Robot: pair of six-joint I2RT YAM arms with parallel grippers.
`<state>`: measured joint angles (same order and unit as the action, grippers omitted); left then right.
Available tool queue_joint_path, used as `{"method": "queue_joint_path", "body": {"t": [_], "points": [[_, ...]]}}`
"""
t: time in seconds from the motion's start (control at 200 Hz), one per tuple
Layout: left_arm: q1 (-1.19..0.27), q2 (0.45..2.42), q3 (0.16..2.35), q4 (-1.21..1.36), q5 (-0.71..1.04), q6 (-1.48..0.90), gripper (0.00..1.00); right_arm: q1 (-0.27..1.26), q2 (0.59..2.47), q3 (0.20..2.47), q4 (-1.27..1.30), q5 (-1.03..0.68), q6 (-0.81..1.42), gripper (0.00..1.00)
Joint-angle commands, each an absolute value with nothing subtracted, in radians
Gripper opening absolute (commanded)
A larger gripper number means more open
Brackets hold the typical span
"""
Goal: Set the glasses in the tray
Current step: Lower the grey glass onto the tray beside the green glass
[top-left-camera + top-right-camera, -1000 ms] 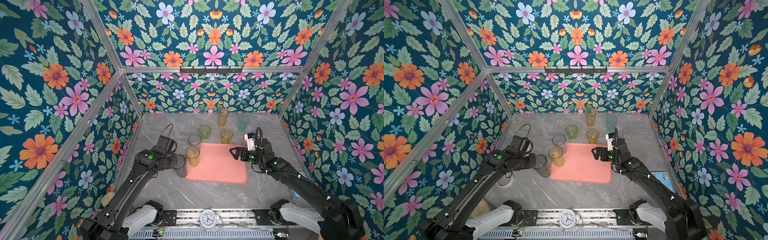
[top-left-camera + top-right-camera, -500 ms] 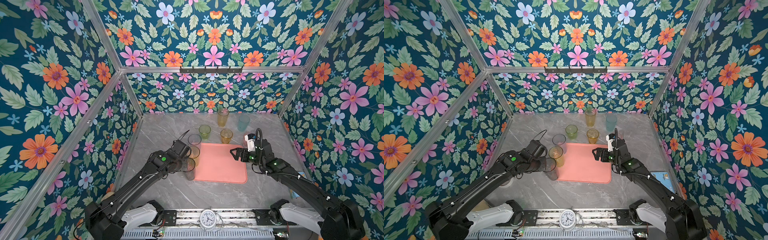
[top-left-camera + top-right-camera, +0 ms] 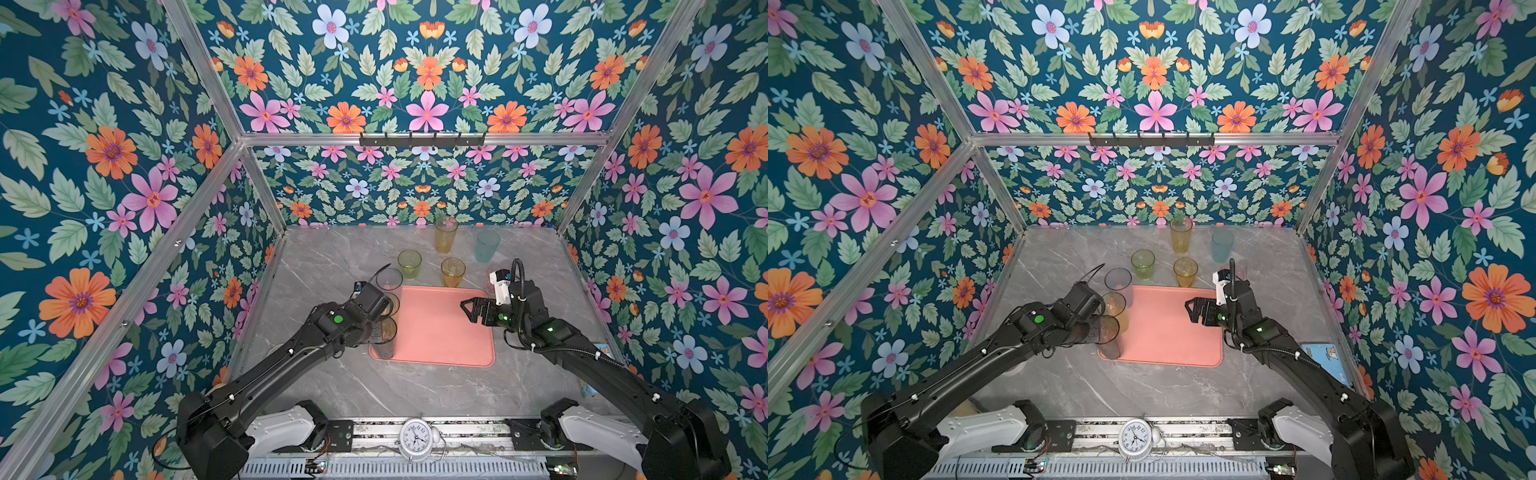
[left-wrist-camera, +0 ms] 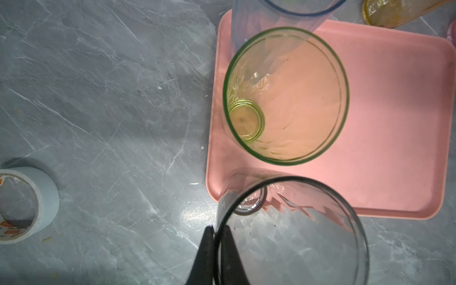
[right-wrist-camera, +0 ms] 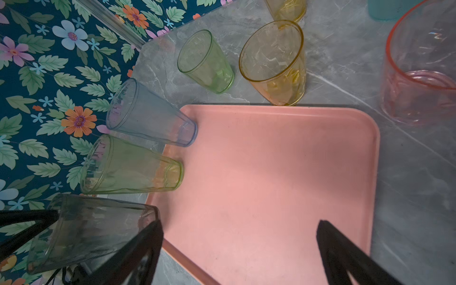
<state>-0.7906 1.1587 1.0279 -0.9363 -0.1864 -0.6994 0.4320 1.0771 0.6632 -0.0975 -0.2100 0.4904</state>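
Smoky-grey glass, salmon-pink tray, grey marbled table, teal floral walls.

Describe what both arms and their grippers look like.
The left arm and right arm are matte black tubes on white bases, each with green status lights. The left gripper and right gripper have black, open-framed triangular fingers. A ribbed black cable runs along the right arm.

Salmon tray flat on bench. Upright along its L edge: tall blue glass, green glass, grey glass. Off-tray past far rim: short green, short amber, tall amber, teal, pink.
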Motion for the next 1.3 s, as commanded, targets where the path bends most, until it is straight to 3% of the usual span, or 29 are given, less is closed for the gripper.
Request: {"method": "queue_joint_path", "body": {"t": [0.0, 1.295], "points": [[-0.795, 1.164, 1.022, -0.911, -0.215, -0.706, 0.00, 0.432, 1.078, 0.663, -0.066, -0.207, 0.490, 0.98], [-0.796, 1.179, 0.953, -0.821, -0.235, -0.692, 0.00, 0.433, 1.080, 0.640, -0.054, -0.201, 0.491, 0.98]]}}
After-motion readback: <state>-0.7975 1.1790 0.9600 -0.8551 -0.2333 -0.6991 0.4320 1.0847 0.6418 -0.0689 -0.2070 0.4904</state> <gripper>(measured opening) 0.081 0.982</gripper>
